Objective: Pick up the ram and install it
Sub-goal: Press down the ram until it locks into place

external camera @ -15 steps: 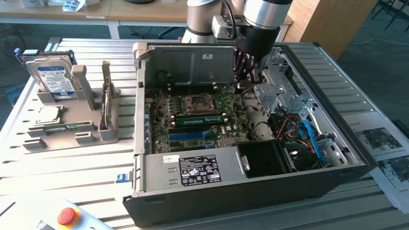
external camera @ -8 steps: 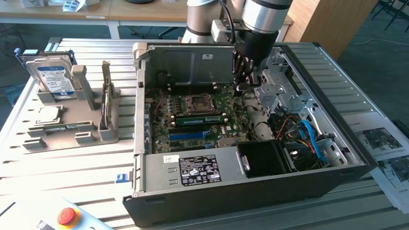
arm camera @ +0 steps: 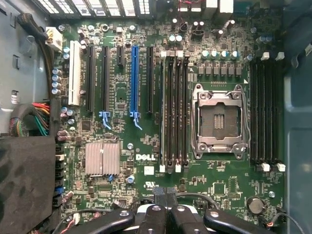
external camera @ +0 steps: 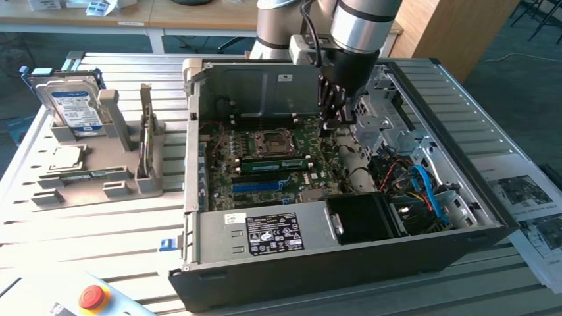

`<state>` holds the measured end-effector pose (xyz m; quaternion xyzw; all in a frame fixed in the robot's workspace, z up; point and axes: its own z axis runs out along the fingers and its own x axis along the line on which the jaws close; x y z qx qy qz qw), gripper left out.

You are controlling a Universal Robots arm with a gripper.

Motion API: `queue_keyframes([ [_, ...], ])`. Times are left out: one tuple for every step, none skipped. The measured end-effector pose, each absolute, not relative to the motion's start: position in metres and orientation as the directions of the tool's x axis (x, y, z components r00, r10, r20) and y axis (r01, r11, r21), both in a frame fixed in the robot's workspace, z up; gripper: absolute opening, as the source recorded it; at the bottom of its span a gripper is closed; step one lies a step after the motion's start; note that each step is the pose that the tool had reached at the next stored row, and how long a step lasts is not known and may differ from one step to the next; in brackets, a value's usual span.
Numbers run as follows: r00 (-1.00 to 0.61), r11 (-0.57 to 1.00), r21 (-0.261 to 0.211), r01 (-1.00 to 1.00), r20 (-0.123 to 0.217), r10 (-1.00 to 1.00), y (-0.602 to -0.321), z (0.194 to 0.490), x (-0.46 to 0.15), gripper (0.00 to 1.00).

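While hanging just above the motherboard, shows pincer pressed together, clamping nothing (no gap showing). Near the pincer, toward the exterior view's left: ram standing in a slot, apart from it. Farther that way, outside the case: grey holder on tabletop.

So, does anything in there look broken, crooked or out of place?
Nothing looks broken or spilled. One oddity: the processor socket on the motherboard sits empty, while a square silver chip lies outside the computer case on the grey rack, at the exterior view's left.
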<state>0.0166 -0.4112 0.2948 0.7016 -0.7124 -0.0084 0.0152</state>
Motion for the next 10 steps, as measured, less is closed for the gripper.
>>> queue_keyframes([
  [-0.015, 0.015, 0.033, -0.999, 0.01, -1.0, -0.411, 0.293, 0.017, 0.1],
  [-0.015, 0.015, 0.033, -0.999, 0.01, -1.0, -0.411, 0.292, 0.017, 0.1],
  [-0.015, 0.015, 0.033, -0.999, 0.01, -1.0, -0.411, 0.29, 0.017, 0.1],
  [-0.015, 0.015, 0.033, -0.999, 0.01, -1.0, -0.411, 0.289, 0.017, 0.1],
  [-0.015, 0.015, 0.033, -0.999, 0.01, -1.0, -0.411, 0.288, 0.017, 0.1],
  [-0.015, 0.015, 0.033, -0.999, 0.01, -1.0, -0.411, 0.287, 0.017, 0.1],
  [-0.015, 0.016, 0.033, -0.999, 0.01, -1.0, -0.411, 0.286, 0.017, 0.1],
  [-0.015, 0.015, 0.033, -0.999, 0.01, -1.0, -0.411, 0.285, 0.017, 0.1],
  [-0.015, 0.016, 0.033, -0.999, 0.01, -1.0, -0.411, 0.284, 0.017, 0.1],
  [-0.015, 0.015, 0.033, -0.999, 0.01, -1.0, -0.411, 0.283, 0.017, 0.1],
])
